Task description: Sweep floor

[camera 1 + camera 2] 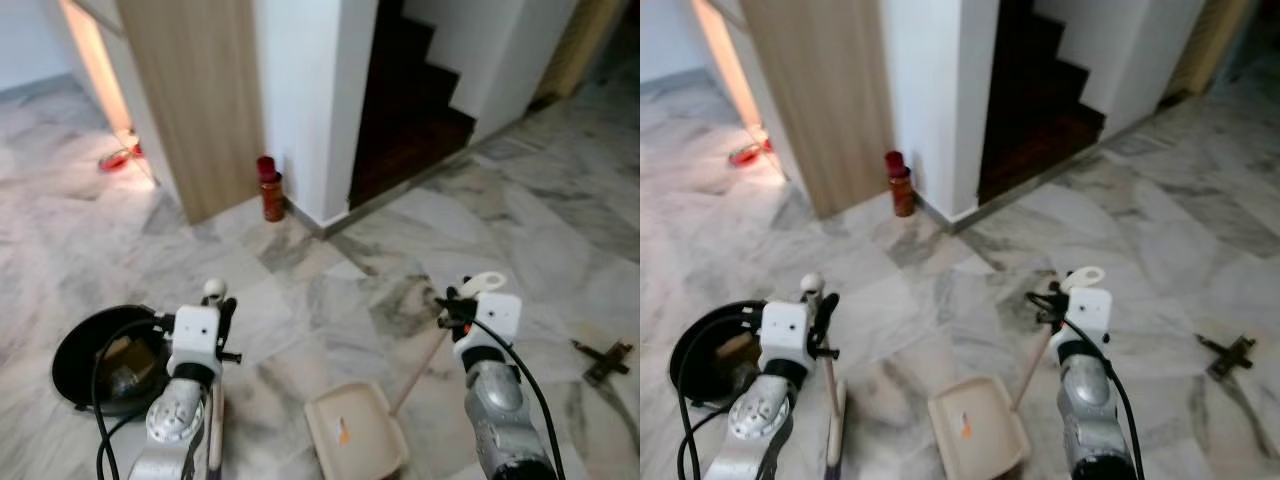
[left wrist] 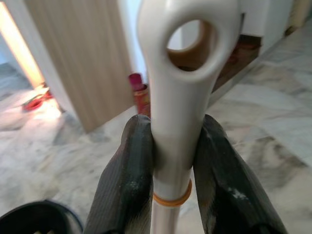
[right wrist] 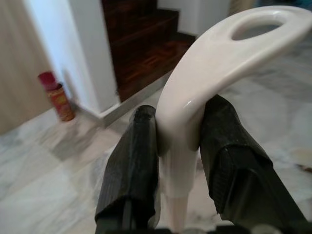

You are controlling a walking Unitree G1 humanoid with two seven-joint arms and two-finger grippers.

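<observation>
Left gripper clenched on the white broom handle, fingers pressing both sides below the hanging eye; broom upright, head on the marble floor. Right gripper clamped around the cream dustpan handle. Dustpan sits on the floor between both arms. Black round bin just beside the left arm. Red canister against the white wall corner.
</observation>
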